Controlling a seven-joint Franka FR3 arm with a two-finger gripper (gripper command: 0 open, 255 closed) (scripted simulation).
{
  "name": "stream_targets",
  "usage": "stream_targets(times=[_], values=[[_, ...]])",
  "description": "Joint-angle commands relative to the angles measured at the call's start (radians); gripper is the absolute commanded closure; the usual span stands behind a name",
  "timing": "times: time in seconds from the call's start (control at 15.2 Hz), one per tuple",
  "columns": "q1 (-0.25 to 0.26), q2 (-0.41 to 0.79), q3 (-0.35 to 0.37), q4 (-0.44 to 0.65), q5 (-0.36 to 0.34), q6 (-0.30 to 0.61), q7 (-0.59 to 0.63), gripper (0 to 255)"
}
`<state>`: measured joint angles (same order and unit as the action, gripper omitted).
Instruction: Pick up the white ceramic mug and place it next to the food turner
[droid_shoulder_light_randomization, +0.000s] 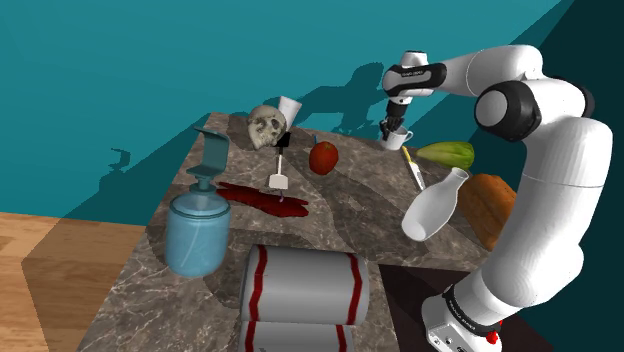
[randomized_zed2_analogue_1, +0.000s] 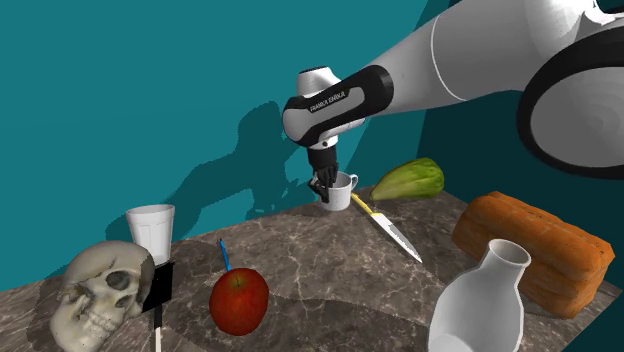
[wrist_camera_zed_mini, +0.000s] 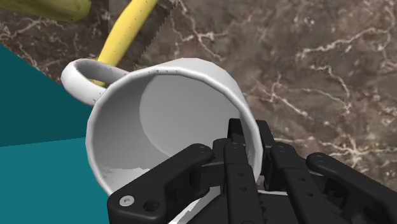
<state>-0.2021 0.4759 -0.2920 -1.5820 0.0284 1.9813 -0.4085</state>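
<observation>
Your pincer (wrist_camera_zed_mini: 251, 137) is pinching the wall of the white mug (wrist_camera_zed_mini: 165, 108), one finger inside the rim and one outside, a grip that likely suits a cup too wide to span. That mug is just beside the handle end of the yellow-handled knife (wrist_camera_zed_mini: 130, 25), its ear turned toward it. Its mouth faces up at the wrist, so its long axis runs near upright, leaning slightly.

White mug (wrist_camera_zed_mini: 167, 105), seemingly grey-brown veined table (wrist_camera_zed_mini: 324, 70)
</observation>
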Motion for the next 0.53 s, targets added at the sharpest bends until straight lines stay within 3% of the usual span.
stream_targets(times=[0.0, 0.46], values=[[0.001, -0.008, -0.001, 0.015, -0.002, -0.023, 0.000, 255], [0.002, -0.034, -0.005, 0.072, -0.009, -0.105, -0.002, 255]])
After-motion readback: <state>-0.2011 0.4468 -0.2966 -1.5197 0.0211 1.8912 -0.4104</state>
